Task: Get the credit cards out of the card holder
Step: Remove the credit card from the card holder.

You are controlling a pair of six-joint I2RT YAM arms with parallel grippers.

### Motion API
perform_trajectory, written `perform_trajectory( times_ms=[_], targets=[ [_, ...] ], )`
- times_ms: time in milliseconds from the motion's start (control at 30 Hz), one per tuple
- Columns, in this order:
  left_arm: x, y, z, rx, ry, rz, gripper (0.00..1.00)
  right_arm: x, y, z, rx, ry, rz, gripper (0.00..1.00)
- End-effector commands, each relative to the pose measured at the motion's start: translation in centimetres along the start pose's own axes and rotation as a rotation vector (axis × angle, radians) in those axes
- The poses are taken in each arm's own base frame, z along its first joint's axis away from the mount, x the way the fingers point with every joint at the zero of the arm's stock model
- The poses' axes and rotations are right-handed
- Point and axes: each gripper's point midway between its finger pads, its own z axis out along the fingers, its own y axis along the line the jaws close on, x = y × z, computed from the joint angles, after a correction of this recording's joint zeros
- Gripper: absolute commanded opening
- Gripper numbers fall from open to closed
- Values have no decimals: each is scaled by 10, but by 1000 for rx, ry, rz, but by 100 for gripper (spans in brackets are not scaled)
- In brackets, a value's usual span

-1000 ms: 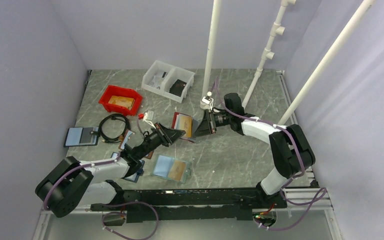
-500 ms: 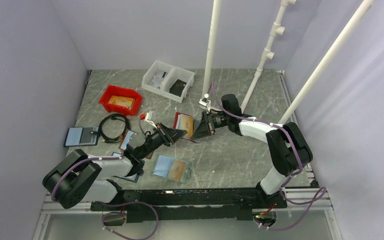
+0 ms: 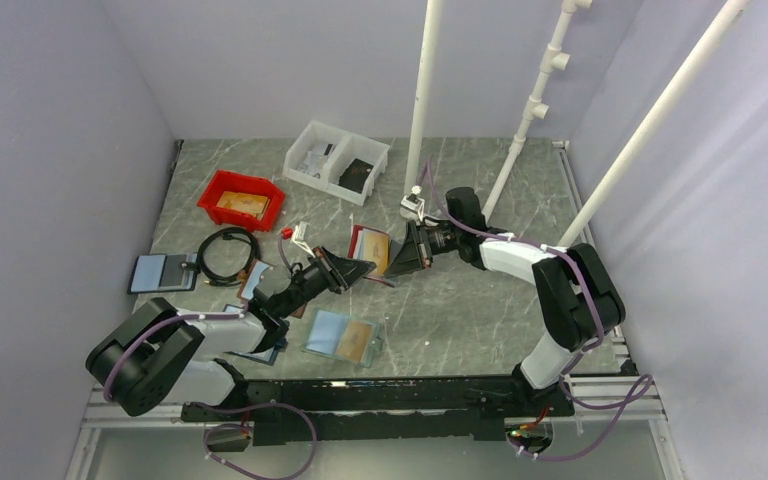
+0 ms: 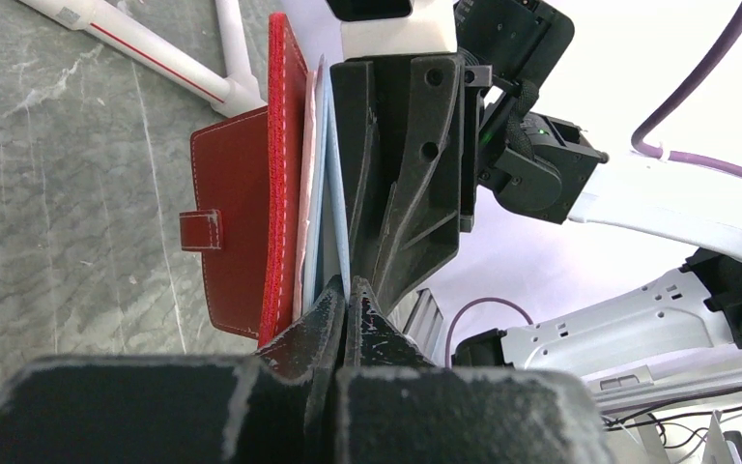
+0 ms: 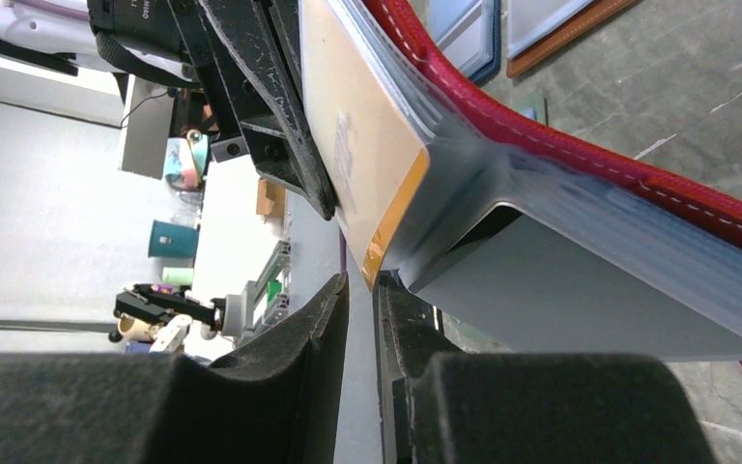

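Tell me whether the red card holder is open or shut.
Open: on the card holder, the red cover splays away from the pale blue leaves pinched by the left gripper.

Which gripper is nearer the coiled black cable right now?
Left. The left gripper sits to the right of the cable, jaws clamped on the card holder; the right gripper is farther right, beyond the holder.

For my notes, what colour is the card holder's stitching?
White, along the red card holder, clearest in the left wrist view.
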Motion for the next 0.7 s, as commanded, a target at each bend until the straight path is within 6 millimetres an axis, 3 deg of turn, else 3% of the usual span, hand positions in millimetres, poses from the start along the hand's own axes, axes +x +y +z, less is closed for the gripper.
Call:
perform_trajectory(
  times_ms=[0, 267, 533, 667],
  targets=[
    [-9, -28, 2, 112, -27, 10, 0, -10, 12, -2, -43, 0, -65, 20],
    [-7, -29, 5, 125, -17, -1, 0, -12, 13, -4, -46, -3, -67, 19],
    [-6, -31, 5, 139, -10, -3, 1, -10, 11, -4, -50, 6, -67, 0],
    [-8, -32, 3, 136, -18, 4, 8, -10, 11, -4, -56, 20, -85, 0]
  ],
)
